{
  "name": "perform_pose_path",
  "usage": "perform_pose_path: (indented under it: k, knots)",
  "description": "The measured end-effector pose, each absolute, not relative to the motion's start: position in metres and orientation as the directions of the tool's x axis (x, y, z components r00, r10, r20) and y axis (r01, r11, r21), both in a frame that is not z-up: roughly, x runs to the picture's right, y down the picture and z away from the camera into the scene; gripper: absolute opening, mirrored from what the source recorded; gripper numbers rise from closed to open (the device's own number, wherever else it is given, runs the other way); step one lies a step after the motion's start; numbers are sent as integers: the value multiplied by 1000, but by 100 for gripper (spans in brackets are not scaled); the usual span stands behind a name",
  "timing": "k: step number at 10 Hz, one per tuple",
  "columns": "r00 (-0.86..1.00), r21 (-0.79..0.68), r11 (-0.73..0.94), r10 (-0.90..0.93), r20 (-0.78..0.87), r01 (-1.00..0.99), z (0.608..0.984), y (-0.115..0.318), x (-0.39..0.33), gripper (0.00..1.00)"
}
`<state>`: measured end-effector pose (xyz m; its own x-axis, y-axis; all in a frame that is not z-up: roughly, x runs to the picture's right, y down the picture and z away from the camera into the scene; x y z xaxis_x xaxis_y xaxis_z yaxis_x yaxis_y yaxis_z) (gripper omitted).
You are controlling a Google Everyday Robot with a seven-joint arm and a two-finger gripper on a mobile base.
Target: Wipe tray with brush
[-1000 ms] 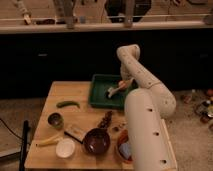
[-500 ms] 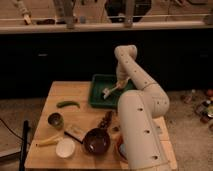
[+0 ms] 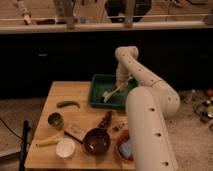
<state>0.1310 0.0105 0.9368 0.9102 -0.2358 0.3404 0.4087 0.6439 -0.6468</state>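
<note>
1. Tray point(image 3: 100, 82), dark green, sits at the table's point(image 3: 47, 107) far edge near its right corner, within the arm's reach for wiping.
2. Brush point(image 3: 114, 92), whitish, lies slanted inside the tray, head low toward the tray floor and handle rising to the right, an angle that suits sweeping the bottom.
3. Gripper point(image 3: 126, 80) hangs over the tray's right side at the handle's upper end and appears clamped on the brush.
4. Nearer the front edge stand a dark bowl point(image 3: 96, 141) and a white cup point(image 3: 65, 147), well apart from the tray.
</note>
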Motion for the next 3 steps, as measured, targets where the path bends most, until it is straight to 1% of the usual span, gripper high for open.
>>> perform_pose_path:
  k: [3]
  knots:
    - [937, -670, 655, -221, 273, 349, 926, 12, 160, 0]
